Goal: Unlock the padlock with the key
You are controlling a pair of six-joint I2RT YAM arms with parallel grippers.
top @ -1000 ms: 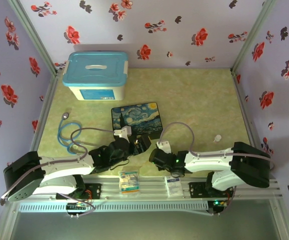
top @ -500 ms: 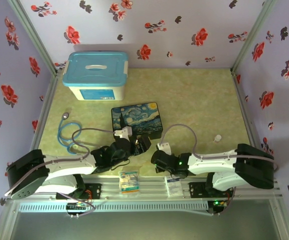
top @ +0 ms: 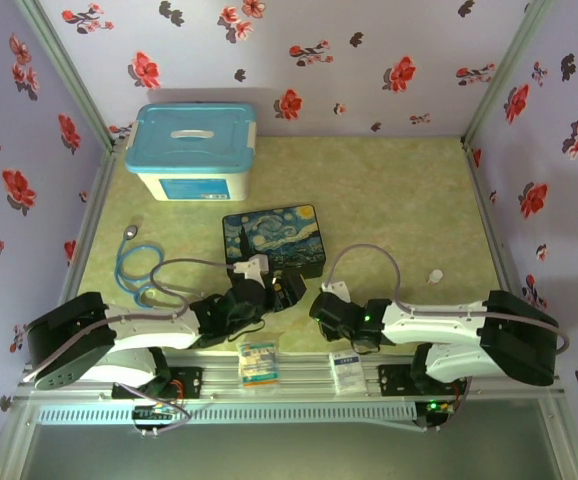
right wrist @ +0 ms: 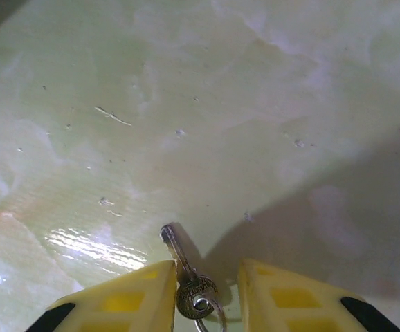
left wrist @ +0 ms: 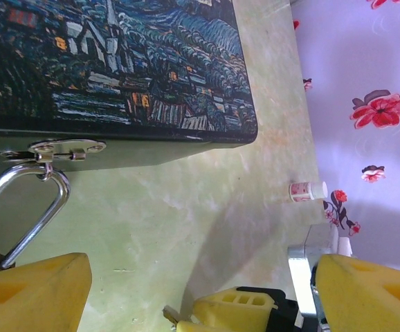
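Right gripper (right wrist: pixel 205 273), fingers slightly parted, straddles the key (right wrist: pixel 184 270) at 6 o'clock without clamping it, we judge; the padlock (left wrist: pixel 56 206) hangs unopened at 8 o'clock.

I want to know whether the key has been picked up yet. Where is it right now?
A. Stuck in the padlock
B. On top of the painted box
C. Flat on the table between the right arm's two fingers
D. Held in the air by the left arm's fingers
C: the right wrist view shows the key lying on the table in the gap between the yellow fingers, its blade pointing away from them.
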